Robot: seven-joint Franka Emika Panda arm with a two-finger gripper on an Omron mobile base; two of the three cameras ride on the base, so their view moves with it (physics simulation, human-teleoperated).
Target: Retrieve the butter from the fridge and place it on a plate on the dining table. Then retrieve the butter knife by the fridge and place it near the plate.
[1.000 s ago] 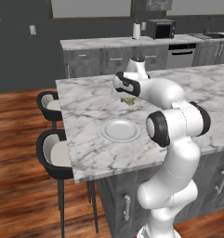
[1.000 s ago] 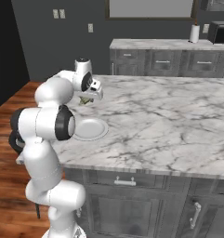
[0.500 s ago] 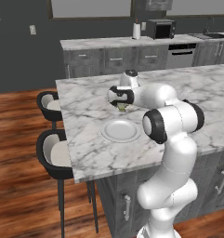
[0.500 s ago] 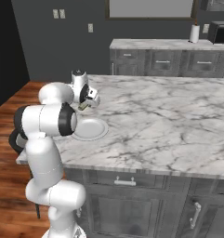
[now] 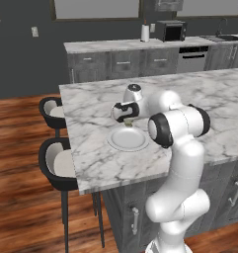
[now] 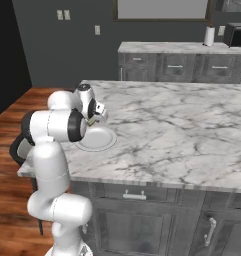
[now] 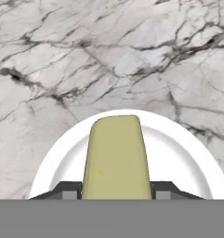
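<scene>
My gripper (image 5: 126, 120) is shut on the butter (image 5: 128, 121), a small yellowish-green stick, and hovers just over the far edge of the round white plate (image 5: 128, 141) on the marble dining table (image 5: 91, 104). From the right base view the gripper (image 6: 94, 120) and the butter (image 6: 93, 121) sit above the plate (image 6: 98, 139). In the hand view the butter (image 7: 115, 158) juts out between the dark fingertips (image 7: 69, 190), with the plate's rim (image 7: 183, 142) right below it. The fridge and the butter knife are out of view.
Two black stools (image 5: 54, 109) (image 5: 59, 163) stand along the table's left side. Behind is a back counter (image 5: 115, 47) with a microwave (image 5: 170, 30) and a paper towel roll (image 5: 145, 32). Bare marble (image 6: 182, 125) stretches to the right of the plate.
The hand has come down and towards the plate with the butter still held, from higher over the table's middle to just above the plate's far edge.
</scene>
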